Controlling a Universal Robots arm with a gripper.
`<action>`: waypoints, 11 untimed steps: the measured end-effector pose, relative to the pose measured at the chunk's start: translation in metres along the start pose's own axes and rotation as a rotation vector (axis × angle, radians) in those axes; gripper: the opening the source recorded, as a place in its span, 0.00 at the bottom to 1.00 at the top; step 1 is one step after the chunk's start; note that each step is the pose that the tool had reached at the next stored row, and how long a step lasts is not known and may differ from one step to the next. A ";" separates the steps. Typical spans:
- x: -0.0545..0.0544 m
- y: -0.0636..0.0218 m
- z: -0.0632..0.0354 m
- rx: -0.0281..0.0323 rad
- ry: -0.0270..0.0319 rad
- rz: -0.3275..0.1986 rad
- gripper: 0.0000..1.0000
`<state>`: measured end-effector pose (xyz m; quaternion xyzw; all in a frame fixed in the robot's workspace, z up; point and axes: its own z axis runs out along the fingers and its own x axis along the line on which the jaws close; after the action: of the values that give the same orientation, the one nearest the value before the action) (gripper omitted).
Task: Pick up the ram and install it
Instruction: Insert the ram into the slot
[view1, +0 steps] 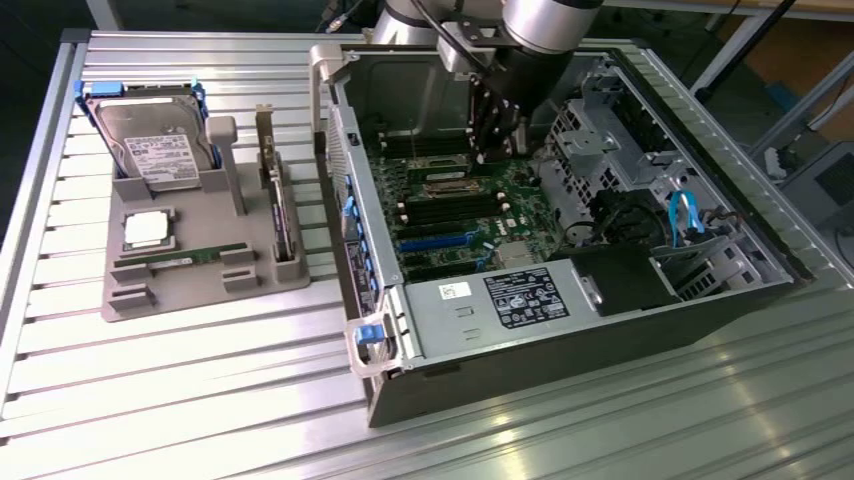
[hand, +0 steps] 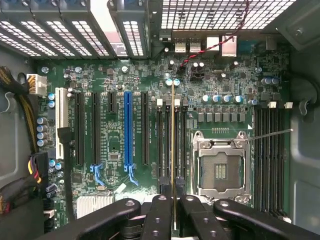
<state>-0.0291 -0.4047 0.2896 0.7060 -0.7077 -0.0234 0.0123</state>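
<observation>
Metal case (view1: 534, 370) with ram (hand: 173, 150) in pincer (hand: 173, 202)

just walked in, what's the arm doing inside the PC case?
The arm's gripper is inside the open computer case, shut on the ram. The stick is held edge-on over the motherboard, lined up with the memory slots beside the empty CPU socket. Whether it touches a slot yet, I can't tell. Outside the case, the grey parts tray holds a hard drive and other parts.
</observation>
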 end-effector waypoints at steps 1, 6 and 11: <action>0.000 -0.0034 -0.0002 0.0000 0.0000 0.000 0.13; 0.000 -0.0137 -0.0007 -0.0001 0.0000 0.000 0.13; 0.000 -0.0142 -0.0007 0.0093 0.0001 -0.002 0.13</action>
<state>-0.0149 -0.4048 0.2896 0.7069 -0.7070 -0.0201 0.0091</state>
